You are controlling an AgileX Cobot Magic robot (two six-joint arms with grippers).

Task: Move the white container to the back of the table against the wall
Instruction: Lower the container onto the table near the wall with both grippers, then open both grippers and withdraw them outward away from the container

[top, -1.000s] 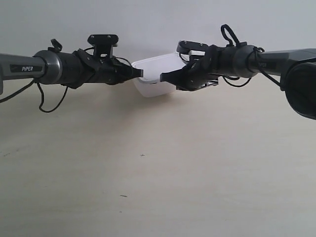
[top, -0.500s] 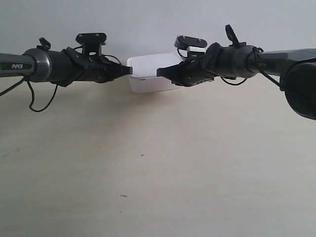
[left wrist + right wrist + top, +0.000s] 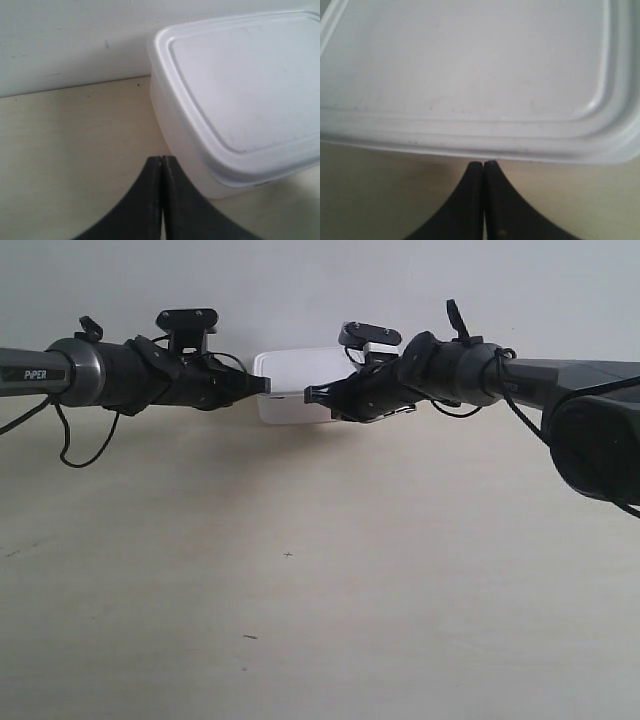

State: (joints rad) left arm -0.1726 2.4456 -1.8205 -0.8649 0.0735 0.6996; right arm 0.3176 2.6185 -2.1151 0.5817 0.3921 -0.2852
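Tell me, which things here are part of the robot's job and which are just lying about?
Part of the job: the white container, the table it sits on, the wall behind it, and the left gripper and right gripper, both shut.

Just lying about: two small dark specks on the table.

The left gripper [image 3: 161,167] is holding its black fingers [image 3: 142,205] pressed together tip to tip, the right gripper [image 3: 483,170] is doing likewise, and the arm at the exterior view's left [image 3: 110,375] and the arm at the exterior view's right [image 3: 470,370] are reaching inward, roughly level, tips facing.
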